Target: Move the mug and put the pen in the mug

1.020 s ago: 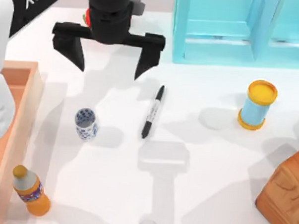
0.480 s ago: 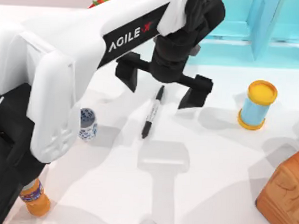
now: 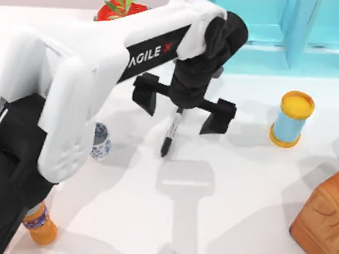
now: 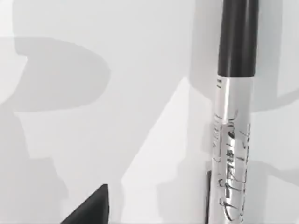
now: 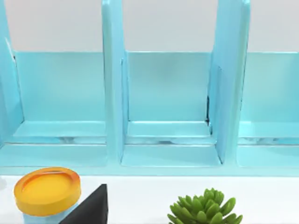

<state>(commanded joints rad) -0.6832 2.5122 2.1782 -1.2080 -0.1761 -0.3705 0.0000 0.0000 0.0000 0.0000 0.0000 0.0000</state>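
"AGILE X" on left arm [image 3: 105,62]

A white table [image 3: 240,181] carries a black pen [image 3: 170,134] with a silvery-grey label band bearing black lettering, and a white mug [image 3: 100,143] densely patterned in blue. The left tool [image 3: 181,108] is black on a white arm marked with black-and-white lettering. A light-blue cylinder [image 3: 291,119] has yellow ends; the shelf [image 5: 168,107] is turquoise, the bottle [image 3: 39,225] orange, the succulent [image 5: 205,210] green.

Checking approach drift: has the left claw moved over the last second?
Yes. The left claw moved down and now straddles the upper end of the pen, fingers open.
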